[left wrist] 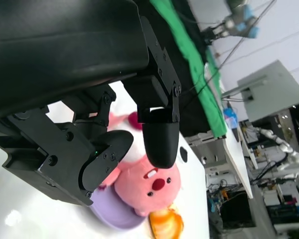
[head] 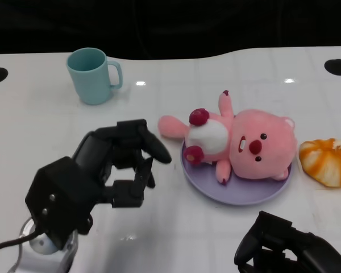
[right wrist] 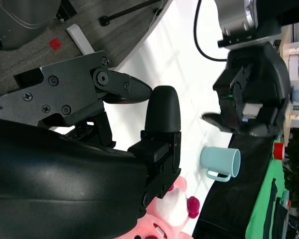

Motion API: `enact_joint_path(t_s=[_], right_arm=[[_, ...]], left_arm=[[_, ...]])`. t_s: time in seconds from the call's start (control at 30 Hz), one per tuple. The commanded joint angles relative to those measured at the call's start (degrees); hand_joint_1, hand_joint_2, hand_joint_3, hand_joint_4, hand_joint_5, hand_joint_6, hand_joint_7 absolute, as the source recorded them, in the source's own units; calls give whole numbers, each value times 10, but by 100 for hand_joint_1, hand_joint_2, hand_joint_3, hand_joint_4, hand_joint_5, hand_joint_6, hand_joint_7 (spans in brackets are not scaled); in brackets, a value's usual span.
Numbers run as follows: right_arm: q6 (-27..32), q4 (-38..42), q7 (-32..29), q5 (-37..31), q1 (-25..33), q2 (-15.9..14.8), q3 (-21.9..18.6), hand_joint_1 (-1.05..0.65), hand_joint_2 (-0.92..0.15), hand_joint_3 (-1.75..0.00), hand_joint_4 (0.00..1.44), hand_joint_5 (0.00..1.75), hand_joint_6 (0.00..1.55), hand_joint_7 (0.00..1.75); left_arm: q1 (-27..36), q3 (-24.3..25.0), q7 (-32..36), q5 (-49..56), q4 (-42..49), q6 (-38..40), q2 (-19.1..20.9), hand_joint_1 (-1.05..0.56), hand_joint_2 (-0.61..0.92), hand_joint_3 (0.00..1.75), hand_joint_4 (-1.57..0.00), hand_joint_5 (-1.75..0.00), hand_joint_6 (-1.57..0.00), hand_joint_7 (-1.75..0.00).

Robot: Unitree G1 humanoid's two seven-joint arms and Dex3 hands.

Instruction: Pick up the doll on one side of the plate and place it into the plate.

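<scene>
Pink doll (head: 238,145) lying on the purple plate (head: 244,193), mid worktop (head: 34,114).
Left hand (head: 122,165) hovers just left of the plate, fingers (head: 153,149) nearly shut, holding nothing. Right hand (head: 273,247) sits near edge, fingers curled, can't tell its state.

No readable text anywhere

No words, labels, brands or numbers can be read in any view; the cup (head: 94,75) beside the plate (head: 238,190) is plain; the doll (head: 238,142) bears none.
</scene>
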Motion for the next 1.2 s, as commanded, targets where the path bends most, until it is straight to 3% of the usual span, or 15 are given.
enact_joint_path(t_s=[0.03,0.33,0.67,1.2], right_arm=[[2,-3,0,3,-4,-6,-7,-23,-88,-63,66,175,44,168],[1,3,2,5,-7,-6,-8,-23,-87,-63,66,175,44,169],[-2,9,6,9,-12,-7,-18,-23,-87,-63,66,175,44,168],[-23,30,20,9,-17,-11,-35,-23,-87,-62,66,175,45,166]], left_arm=[[33,9,4,-14,-51,53,4,-3,38,156,-101,-174,-92,-157],[102,16,11,-58,-147,161,-10,1,33,160,-99,-175,-88,-166],[161,37,-3,-94,-231,242,21,0,39,152,-93,-175,-81,-167],[168,25,-4,-99,-186,208,21,-1,42,146,-91,-175,-82,-164]])
